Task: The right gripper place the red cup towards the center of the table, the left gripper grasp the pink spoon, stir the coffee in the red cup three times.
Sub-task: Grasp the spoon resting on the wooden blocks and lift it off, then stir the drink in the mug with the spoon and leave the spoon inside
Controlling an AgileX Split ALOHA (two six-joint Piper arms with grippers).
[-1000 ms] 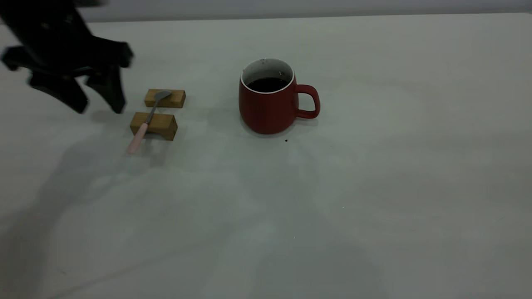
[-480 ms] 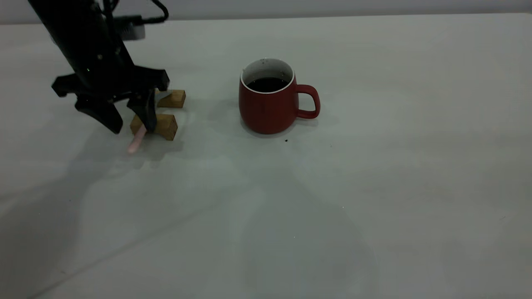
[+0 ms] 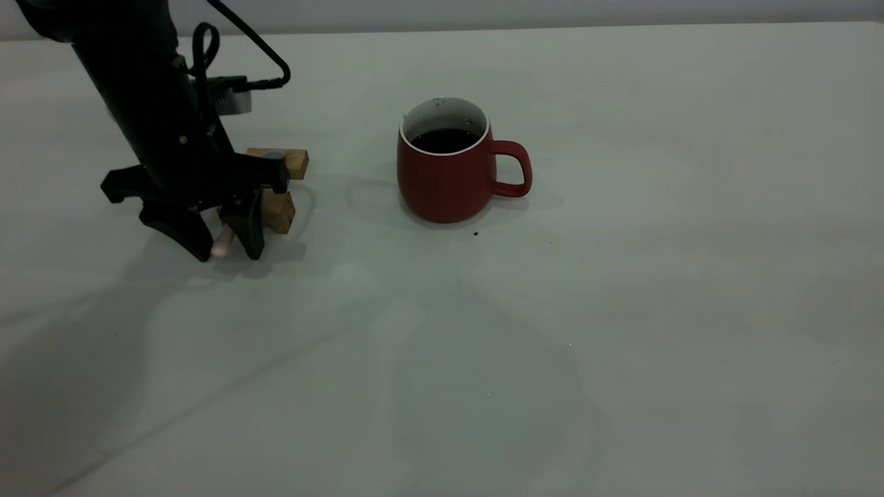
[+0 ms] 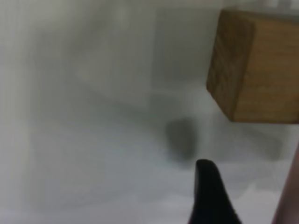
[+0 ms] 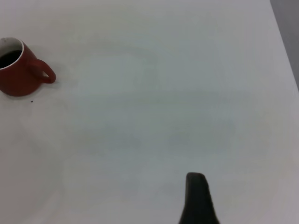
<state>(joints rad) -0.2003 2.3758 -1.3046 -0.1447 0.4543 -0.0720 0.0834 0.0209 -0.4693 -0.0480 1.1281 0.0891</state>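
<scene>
My left gripper (image 3: 226, 248) is open and low over the table (image 3: 621, 276), its two fingers on either side of the pink spoon's handle end (image 3: 222, 241). The spoon lies across two wooden blocks, and its grey bowl (image 3: 274, 154) shows on the far one. In the left wrist view one finger (image 4: 210, 196) and the pink handle (image 4: 290, 196) appear beside a block (image 4: 254, 70). The red cup (image 3: 445, 169) stands upright near the middle, handle to the right, with dark coffee (image 3: 445, 140) inside. The right gripper is outside the exterior view. Its wrist view shows one finger (image 5: 198, 198) with bare table on both sides of it, and the cup (image 5: 18, 70) far off.
The two wooden blocks (image 3: 289, 162) (image 3: 280, 210) sit just right of the left gripper's fingers. A black cable (image 3: 242, 41) loops off the left arm. A few dark specks (image 3: 476, 233) lie by the cup. Wide bare table spreads to the front and right.
The left arm has come down, so its open fingers now flank the spoon's pink handle end. Cup, spoon and blocks have stayed put.
</scene>
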